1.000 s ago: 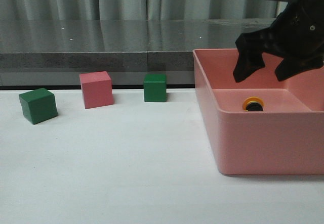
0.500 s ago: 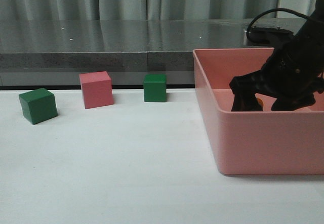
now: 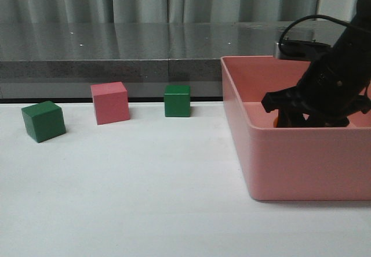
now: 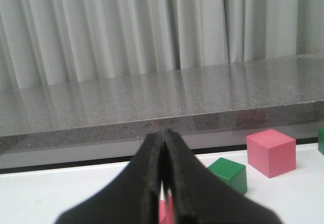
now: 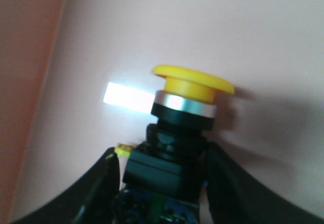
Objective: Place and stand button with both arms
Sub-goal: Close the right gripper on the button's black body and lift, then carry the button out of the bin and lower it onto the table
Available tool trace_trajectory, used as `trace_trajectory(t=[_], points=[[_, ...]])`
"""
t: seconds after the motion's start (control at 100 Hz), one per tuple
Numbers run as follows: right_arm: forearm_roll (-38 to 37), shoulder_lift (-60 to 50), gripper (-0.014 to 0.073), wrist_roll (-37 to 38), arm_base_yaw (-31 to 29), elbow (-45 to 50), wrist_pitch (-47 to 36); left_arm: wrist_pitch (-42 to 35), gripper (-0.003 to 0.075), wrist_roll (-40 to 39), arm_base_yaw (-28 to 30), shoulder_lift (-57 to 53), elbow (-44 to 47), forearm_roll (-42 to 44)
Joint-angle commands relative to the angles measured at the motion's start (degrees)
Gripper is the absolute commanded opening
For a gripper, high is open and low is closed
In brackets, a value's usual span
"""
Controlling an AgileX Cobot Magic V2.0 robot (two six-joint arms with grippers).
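The button (image 5: 192, 85) has a yellow cap, a silver ring, a black barrel and a blue base, and it lies inside the pink bin (image 3: 301, 164). My right gripper (image 3: 301, 120) is lowered into the bin. In the right wrist view the right gripper (image 5: 161, 183) has a finger pressed against each side of the button's base. In the front view the fingers hide the button. My left gripper (image 4: 163, 135) is shut and empty, above the white table, and does not show in the front view.
A green cube (image 3: 43, 120), a pink cube (image 3: 110, 102) and a second green cube (image 3: 177, 100) stand on the white table left of the bin. A grey stone ledge (image 3: 116, 65) and curtains are behind.
My right gripper has come down from above the bin into it, around the button, and its fingers have drawn together. The cubes have not moved.
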Motion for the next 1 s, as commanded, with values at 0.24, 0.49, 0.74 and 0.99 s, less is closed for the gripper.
trace_trajectory(t=[0.24,0.49,0.74,0.99], points=[[0.6,-10.1,0.0055,-5.5,3.4,-14.1,13.2,-4.9,-0.002,-0.5,0.1,-1.8,2.6,0.0],[0.7,-9.8,0.0055,-14.9,10.7,-25.9,21.0,-4.9,-0.002,-0.5,0.1,-1.8,2.6,0.0],[1.1,-1.7,0.0055,-36.0,18.5,-31.2,22.3,-4.9,-0.002,-0.5,0.1,-1.8,2.6,0.0],[1.1,8.3,0.0055,-45.2,24.6,-35.7,22.6,-4.9,-0.002,-0.5,0.1,-1.8,2.6,0.0]])
